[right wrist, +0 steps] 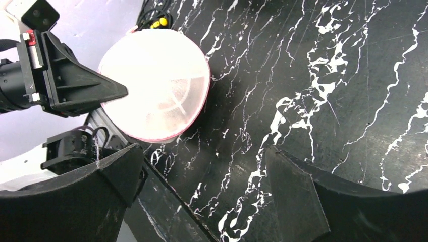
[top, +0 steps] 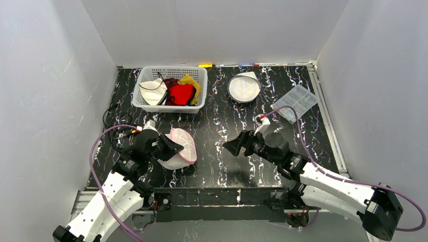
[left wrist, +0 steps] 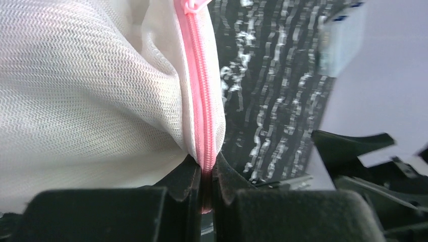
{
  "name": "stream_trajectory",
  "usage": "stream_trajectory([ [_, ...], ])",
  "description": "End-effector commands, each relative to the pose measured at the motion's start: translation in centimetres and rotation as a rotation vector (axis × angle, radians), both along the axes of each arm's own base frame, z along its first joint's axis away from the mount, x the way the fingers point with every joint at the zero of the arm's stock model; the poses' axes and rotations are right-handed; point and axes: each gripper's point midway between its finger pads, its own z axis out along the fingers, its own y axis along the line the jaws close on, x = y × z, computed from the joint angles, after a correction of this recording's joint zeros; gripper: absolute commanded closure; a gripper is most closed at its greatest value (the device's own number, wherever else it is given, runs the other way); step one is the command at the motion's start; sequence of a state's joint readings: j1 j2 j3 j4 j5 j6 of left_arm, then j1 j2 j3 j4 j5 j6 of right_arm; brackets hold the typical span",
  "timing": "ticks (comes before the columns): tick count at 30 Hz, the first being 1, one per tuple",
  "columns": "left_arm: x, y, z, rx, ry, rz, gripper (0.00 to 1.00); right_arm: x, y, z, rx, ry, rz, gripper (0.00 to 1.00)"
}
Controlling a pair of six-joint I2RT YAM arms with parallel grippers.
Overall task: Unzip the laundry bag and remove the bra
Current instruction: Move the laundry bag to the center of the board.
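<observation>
Where the bench (top: 222, 126) runs nearest the bases, left side: left fingers (left wrist: 197, 176) pinched tight on pink zipper (left wrist: 201, 101) seam of white mesh bag (top: 180, 148) | near-centre: right fingers (top: 232, 146) spread wide, holding nothing, aimed at bag | far-left: white basket (top: 144, 103) of clothes | far-centre: round grey item (top: 244, 87)

black marbled table (top: 217, 121) w/ white basket (top: 171, 69), round bowl (top: 237, 97), clear packet (top: 295, 102), laundry bag (top: 181, 146)
</observation>
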State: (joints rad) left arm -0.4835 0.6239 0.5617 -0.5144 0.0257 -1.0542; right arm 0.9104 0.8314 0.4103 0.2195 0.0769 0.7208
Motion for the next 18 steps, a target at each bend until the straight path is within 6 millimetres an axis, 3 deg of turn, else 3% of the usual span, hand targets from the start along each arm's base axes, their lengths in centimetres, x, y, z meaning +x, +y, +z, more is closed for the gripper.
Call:
stream_trajectory([
  [1, 0.2, -2.6, 3.5, -0.191, -0.072, -0.013, 1.0, -0.1, 0.8, 2.9, 0.115, -0.01, 0.004, 0.02],
  [7, 1.9, -5.2, 9.2, -0.353, -0.221, 0.024, 1.0, 0.6, 0.0, 4.8, 0.152, -0.021, -0.065, 0.02],
  [11, 2.8, -8.2, 13.2, -0.448, -0.337, 0.008, 1.0, 1.3, -1.6, 5.2, 0.148, -0.03, -0.148, 0.01],
  [14, 2.9, -10.5, 14.1, -0.455, -0.343, -0.007, 1.0, 1.4, -2.8, 5.0, 0.128, -0.03, -0.195, 0.01],
  [18, 2.8, -12.5, 12.6, -0.433, -0.358, -0.036, 1.0, 1.3, -4.6, 4.7, 0.108, -0.04, -0.25, 0.01],
])
